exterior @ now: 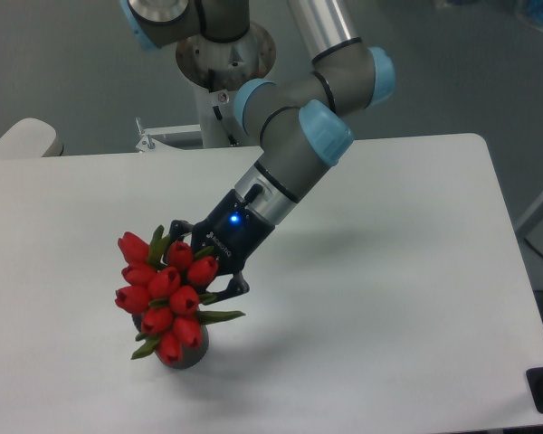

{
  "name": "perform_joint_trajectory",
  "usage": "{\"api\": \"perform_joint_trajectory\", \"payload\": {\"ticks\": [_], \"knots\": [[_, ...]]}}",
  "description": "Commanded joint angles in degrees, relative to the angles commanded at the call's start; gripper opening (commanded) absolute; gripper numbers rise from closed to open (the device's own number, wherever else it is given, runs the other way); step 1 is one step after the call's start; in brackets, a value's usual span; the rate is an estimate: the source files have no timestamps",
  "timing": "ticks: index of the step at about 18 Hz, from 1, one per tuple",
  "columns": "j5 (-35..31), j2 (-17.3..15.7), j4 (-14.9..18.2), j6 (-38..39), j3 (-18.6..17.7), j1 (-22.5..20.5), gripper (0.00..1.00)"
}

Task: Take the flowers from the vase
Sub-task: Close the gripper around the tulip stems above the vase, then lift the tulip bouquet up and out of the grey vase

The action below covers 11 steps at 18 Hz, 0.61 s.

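The flowers (166, 295) are seen at lower left of the frame, long axis tilted, buds toward the upper left, stems hidden in the vase (195, 357). The pincer (208, 262) is pressed against the bunch; its grip cannot be told.

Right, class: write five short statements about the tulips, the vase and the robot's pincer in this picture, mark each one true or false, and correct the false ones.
1. The flowers are red tulip buds with green leaves. True.
2. The vase lies tipped over at the table's right edge. False: it stands at the front left, mostly hidden under the bunch.
3. The pincer is right up against the bunch. True.
4. The table is white. True.
5. The light on the wrist glows red. False: the light is blue.
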<state>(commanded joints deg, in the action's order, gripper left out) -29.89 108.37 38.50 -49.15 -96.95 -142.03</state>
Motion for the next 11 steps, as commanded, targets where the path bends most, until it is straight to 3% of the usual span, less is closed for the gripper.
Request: {"api": "perform_joint_trajectory", "payload": {"ticks": [3,11], "knots": [[0.62,-2.46,0.09,2.83,0.8,-0.35,0.33],[0.79,-4.74,0.61,3.36,1.24,-1.05,0.33]]}}
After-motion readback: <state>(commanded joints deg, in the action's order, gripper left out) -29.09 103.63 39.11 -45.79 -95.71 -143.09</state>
